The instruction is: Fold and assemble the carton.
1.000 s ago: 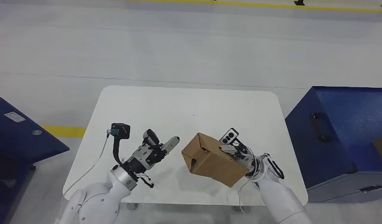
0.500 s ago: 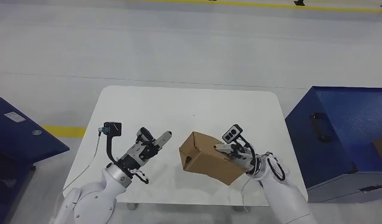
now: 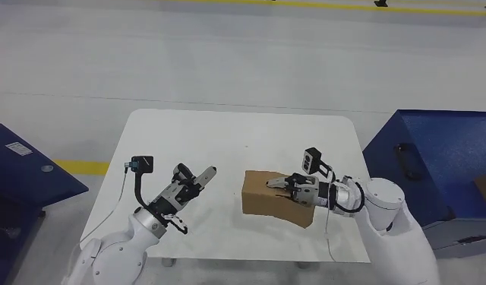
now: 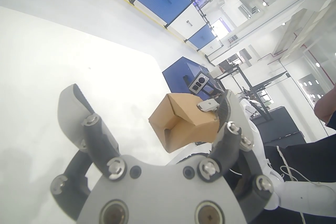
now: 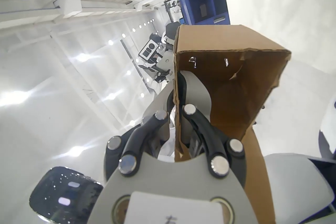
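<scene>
carton [image 3: 275,197] [image 4: 181,122] [image 5: 231,83]: brown cardboard, lying on its long side over the front right part of the desk [image 3: 228,140]; I cannot tell if it rests on the desk or is held just above it
carton ends: the end toward the right arm is open; the end toward the left arm has its flaps turned inward
right pincer [image 3: 282,186] [image 5: 178,93]: clamped on one wall of the carton at the open end, one finger inside and one outside
left pincer [image 3: 196,175] [image 4: 148,92]: fingers spread wide, holding nothing, over the front left part of the desk, pointing toward the carton but apart from it
blue cabinet [image 3: 433,171]: stands on the floor right of the desk
</scene>
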You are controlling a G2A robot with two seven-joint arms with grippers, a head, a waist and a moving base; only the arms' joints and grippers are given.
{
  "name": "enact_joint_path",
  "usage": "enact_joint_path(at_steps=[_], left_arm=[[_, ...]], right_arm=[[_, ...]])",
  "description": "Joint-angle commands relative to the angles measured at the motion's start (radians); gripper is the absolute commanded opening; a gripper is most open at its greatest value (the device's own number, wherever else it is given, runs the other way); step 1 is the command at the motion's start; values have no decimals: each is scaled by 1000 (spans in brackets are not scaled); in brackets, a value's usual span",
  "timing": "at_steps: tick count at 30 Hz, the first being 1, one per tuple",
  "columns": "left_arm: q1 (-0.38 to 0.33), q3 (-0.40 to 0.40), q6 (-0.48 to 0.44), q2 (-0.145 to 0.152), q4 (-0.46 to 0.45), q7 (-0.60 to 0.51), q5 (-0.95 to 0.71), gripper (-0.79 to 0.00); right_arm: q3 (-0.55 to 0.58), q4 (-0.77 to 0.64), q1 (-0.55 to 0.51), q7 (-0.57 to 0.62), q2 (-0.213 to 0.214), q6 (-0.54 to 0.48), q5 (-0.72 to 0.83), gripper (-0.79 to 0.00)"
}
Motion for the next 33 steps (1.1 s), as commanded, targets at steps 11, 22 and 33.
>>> enact_joint_path(at_steps=[11, 22, 33], left_arm=[[0, 0, 0, 0, 0, 0, 0, 0], [0, 0, 0, 0, 0, 0, 0, 0], [0, 0, 0, 0, 0, 0, 0, 0]], right_arm=[[26, -39, 52, -475, -26, 425, 209, -785], [-162, 3, 137, -1818, -73, 455, 1065, -785], [-526, 165, 467, -2204, -10, 69, 1629, -785]])
